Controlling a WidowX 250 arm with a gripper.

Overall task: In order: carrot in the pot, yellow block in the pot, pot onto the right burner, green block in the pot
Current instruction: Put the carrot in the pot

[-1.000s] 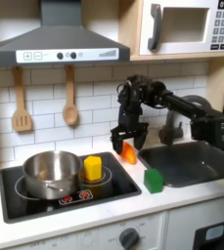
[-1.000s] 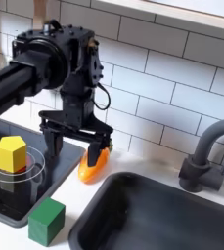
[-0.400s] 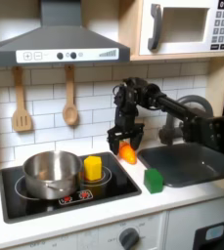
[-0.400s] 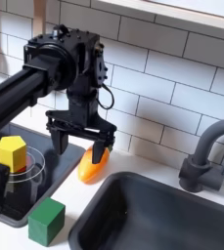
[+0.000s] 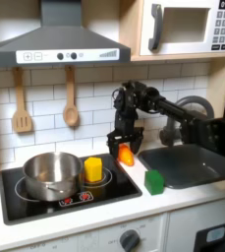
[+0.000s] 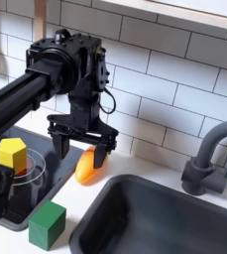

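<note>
**Gripper straddling carrot, grasp not made yet**

I have the black gripper (image 6: pixel 79 151) low over the small orange toy carrot (image 6: pixel 84 165), fingers spread, one on each side of it. Jaws look parted, not yet pinching; in the first exterior view the gripper (image 5: pixel 121 148) sits right above the carrot (image 5: pixel 126 156), which I read as lying on the white counter (image 5: pixel 134 197) between the black stovetop (image 5: pixel 114 192) and the dark sink (image 5: pixel 188 162).

The straddle makes sense: the carrot lies flat, so fingers must drop either side before closing.

The round shiny steel pot (image 5: pixel 53 174) sits on the burner at the first exterior view's left, open and waiting. The bright yellow ridged block (image 5: pixel 91 168) stands just beside the pot on the other burner. The chunky green block (image 5: pixel 154 181) is on the counter near the sink edge, well apart from the pot.

My judgement: first step, nothing in the pot yet.
</note>
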